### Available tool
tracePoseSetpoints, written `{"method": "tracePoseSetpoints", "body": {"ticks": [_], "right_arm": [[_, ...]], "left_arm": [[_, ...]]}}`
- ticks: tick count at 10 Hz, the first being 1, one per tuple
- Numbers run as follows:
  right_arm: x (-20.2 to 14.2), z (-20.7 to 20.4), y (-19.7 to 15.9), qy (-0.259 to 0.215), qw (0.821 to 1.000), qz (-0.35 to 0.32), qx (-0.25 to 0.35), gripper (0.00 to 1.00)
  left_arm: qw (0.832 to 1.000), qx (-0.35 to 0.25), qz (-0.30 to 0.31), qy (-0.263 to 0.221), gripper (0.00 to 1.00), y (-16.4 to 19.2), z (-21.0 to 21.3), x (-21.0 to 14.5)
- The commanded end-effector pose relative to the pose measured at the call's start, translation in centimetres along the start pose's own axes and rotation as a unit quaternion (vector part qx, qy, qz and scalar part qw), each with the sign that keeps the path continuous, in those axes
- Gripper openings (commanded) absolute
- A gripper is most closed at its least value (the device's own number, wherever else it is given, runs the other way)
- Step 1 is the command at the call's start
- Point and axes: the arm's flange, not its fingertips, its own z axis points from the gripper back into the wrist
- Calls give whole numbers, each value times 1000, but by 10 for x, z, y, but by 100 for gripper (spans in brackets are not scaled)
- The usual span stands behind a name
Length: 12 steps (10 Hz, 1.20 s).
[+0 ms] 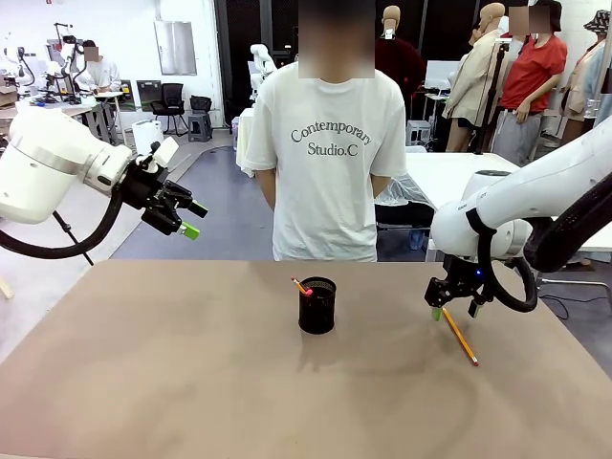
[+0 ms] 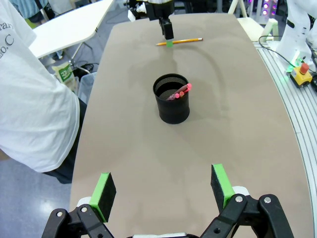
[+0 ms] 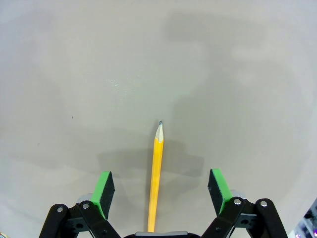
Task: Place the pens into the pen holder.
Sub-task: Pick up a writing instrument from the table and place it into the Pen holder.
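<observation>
The black mesh pen holder (image 1: 317,306) (image 2: 172,99) stands upright mid-table, and pens (image 1: 305,288) (image 2: 179,92) with pink-red ends lean inside it. One orange-yellow pencil (image 1: 461,338) (image 2: 179,41) (image 3: 155,168) lies flat on the table to the right of the holder. My right gripper (image 1: 453,312) (image 3: 161,191) hangs open just above that pencil's far end, one green pad on each side and touching nothing. High over the table's left edge, my left gripper (image 1: 196,220) (image 2: 161,186) is open and empty, pointing toward the holder.
A person in a white T-shirt (image 1: 330,143) stands at the far edge, hands behind the back. The brown tabletop (image 1: 191,382) is bare around the holder. A red stop button (image 2: 303,69) sits beside the table.
</observation>
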Motion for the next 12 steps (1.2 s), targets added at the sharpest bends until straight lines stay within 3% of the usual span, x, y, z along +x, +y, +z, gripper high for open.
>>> {"method": "tracePoseSetpoints", "body": {"ticks": [1,5,12], "right_arm": [[4,-1,-2,-4,1000,3,-15,80],[6,-3,-3,0,1000,1,-13,0],[3,-4,-5,10,1000,6,-6,0]], "left_arm": [[1000,0,-1,1,100,0,2,1],[1000,0,-1,1,100,0,2,1],[1000,0,-1,1,100,0,2,1]]}}
